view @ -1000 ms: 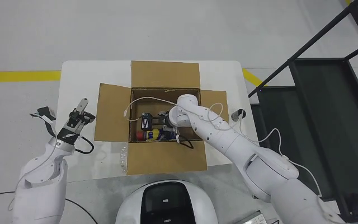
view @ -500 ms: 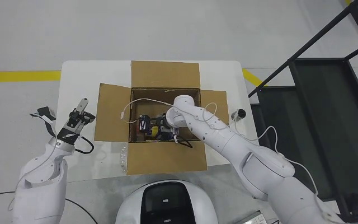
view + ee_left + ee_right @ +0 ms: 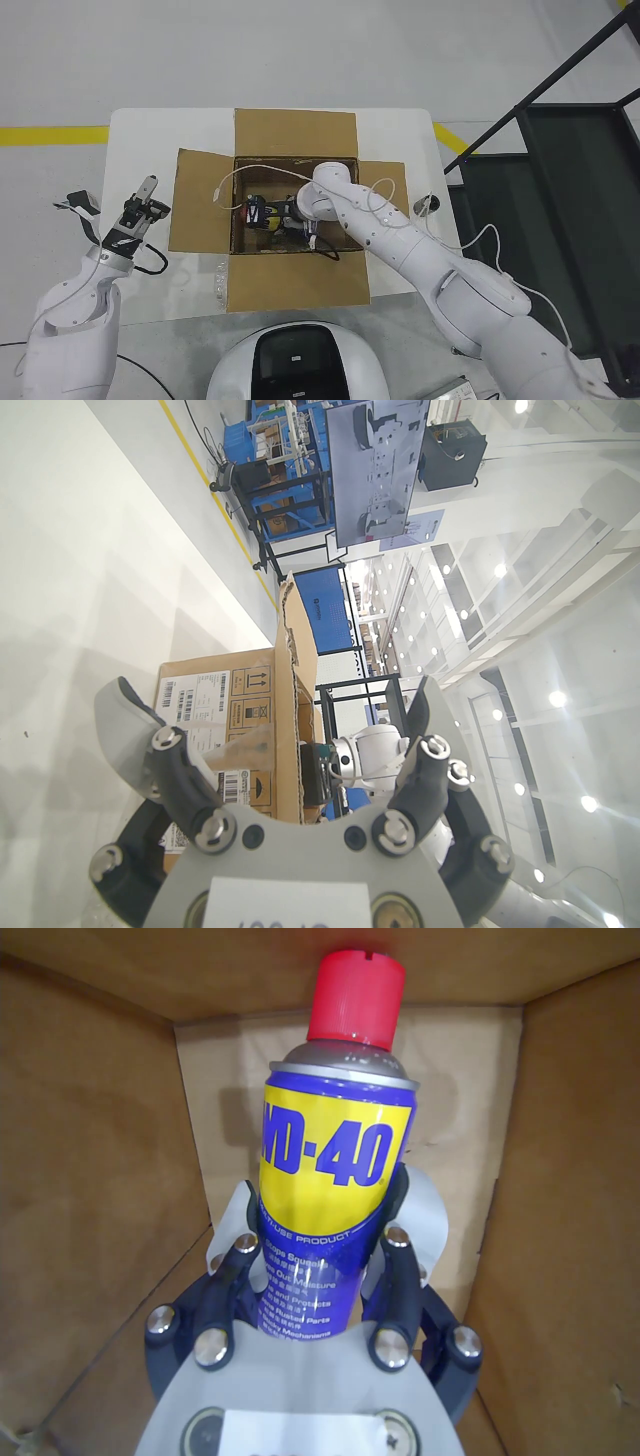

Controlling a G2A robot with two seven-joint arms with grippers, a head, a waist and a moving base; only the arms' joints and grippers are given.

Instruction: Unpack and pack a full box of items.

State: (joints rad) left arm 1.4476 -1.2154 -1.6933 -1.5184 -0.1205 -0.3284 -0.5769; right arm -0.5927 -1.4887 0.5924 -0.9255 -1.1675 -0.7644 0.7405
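Cardboard box (image 3: 295, 135) with all four flaps folded outward, standing in the middle of a white worktop (image 3: 140, 140), seen from above. The robot's right arm reaches down into the box from the worktop's right side. Its right gripper (image 3: 327, 1210) has both fingers closed around the lower body of a blue and yellow spray can (image 3: 335, 1138) with a red cap (image 3: 356, 998). The can is inside the box, toward its left wall, with the cap aimed at that wall and brown cardboard on every side. The patch of box floor showing beyond the can looks bare. The left gripper (image 3: 272, 697) hangs over the worktop near its left edge, beside the box's left flap but apart from it, fingers spread wide and holding nothing.

Judged from this, the step in hand is moving the spray can through the box opening; whether it is coming out or going in cannot be told. If coming out, the next move calls for a lift until the cap is above the wall and flap, then a carry to open worktop. If going in, it calls for lowering the can onto the floor before the fingers part
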